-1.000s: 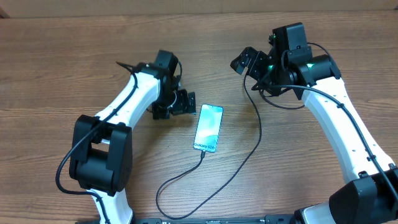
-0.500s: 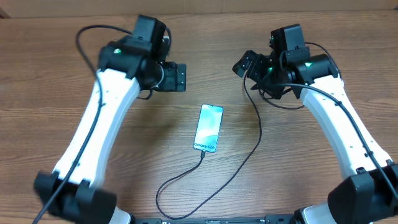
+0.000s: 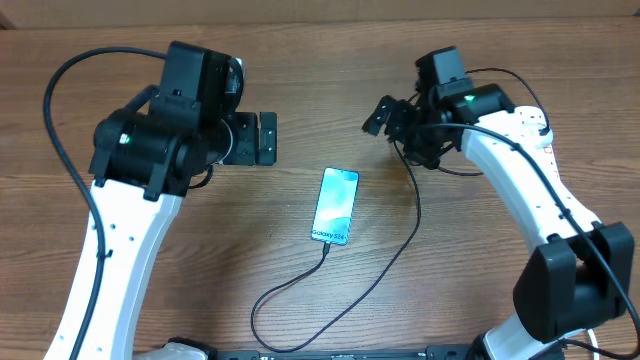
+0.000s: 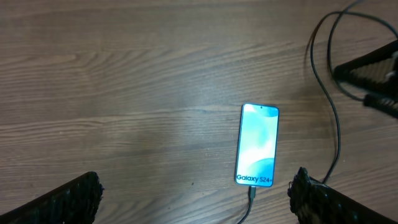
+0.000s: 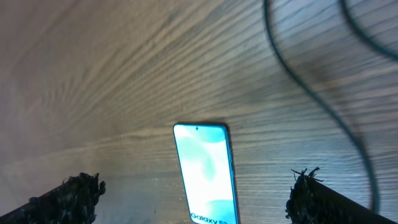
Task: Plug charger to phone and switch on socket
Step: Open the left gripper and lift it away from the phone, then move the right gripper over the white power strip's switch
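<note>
Two claws gape empty: left claw point(image 3: 266, 138) has swung up off the phone point(image 3: 335, 205), lying mid-table with cable point(image 3: 417, 215) in its near end (plugging looks done); right claw point(image 3: 380, 114) hovers; socket unseen.

The tabletop point(image 3: 320, 80) is a brown wood-look board with fine, dark grain. From overhead the grain runs left to right across the whole width, in long streaks with a few wavy, looping figures, and faint seams cross the surface in the same direction. The tone is a warm mid-brown, slightly paler in the middle where light falls on it, with soft grey shadows toward the left side and the upper right. In the left wrist view the grain also runs level; in the right wrist view it slants and looks blurred. Along the far edge a paler tan strip point(image 3: 330, 8) borders the wood; what it is cannot be told
</note>
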Robot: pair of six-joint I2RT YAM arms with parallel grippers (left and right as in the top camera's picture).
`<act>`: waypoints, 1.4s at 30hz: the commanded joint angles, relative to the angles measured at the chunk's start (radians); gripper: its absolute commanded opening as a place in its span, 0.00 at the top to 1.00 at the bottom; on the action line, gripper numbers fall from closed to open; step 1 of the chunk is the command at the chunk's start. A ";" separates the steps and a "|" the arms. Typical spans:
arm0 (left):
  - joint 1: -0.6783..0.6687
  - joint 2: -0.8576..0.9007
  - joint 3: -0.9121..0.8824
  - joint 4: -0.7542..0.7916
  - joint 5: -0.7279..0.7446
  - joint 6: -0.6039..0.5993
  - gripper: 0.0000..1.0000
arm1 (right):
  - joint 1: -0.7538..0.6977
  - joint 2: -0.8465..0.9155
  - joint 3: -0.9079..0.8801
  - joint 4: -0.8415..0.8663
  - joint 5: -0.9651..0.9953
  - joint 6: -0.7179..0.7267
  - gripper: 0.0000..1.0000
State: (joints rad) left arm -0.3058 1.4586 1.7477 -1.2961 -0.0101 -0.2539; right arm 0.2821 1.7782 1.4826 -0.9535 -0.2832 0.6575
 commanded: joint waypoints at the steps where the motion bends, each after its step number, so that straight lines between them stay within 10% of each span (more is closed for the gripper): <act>1: -0.001 -0.052 0.024 0.000 -0.024 0.018 0.00 | 0.043 0.024 -0.009 0.005 -0.009 -0.005 0.00; 21: -0.001 -0.084 0.024 0.010 -0.023 0.018 0.01 | 0.066 0.032 0.002 -0.017 0.153 -0.001 0.00; 42: -0.001 -0.084 0.024 0.010 -0.023 0.018 0.01 | -0.461 0.032 0.171 -0.122 0.317 -0.143 0.00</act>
State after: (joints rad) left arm -0.3058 1.3857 1.7477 -1.2873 -0.0200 -0.2539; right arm -0.1387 1.8095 1.6474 -1.0832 0.0154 0.5323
